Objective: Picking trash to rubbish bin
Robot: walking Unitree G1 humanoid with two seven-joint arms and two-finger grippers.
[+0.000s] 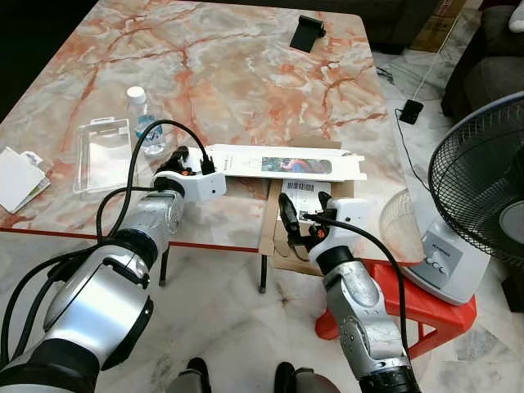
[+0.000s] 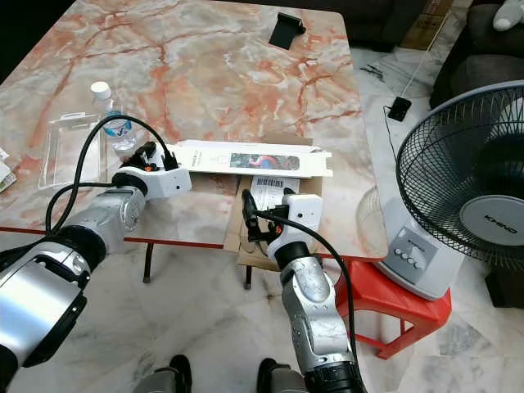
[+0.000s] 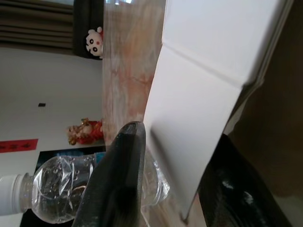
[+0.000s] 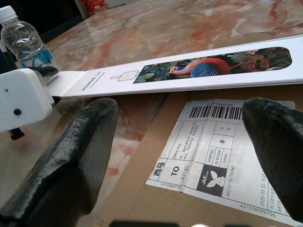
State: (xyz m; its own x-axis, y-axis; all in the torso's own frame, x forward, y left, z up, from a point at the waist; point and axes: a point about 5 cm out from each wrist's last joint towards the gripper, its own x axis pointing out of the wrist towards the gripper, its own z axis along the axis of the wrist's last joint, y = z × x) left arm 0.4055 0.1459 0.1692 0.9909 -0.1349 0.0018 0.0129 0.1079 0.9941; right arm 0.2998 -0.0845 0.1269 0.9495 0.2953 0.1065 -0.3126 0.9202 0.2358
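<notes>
Head views looking down at the table; wrist views close along it, sharing the white box.

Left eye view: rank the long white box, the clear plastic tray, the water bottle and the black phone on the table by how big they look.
Largest to smallest as they look:
1. long white box
2. clear plastic tray
3. water bottle
4. black phone
The last two clearly differ in size, and the phone lies farther from the camera, so their order is sure.

White box cropped by frame edges beside left gripper, bottle middle hidden behind finger, shipping label print partly unreadable
</notes>
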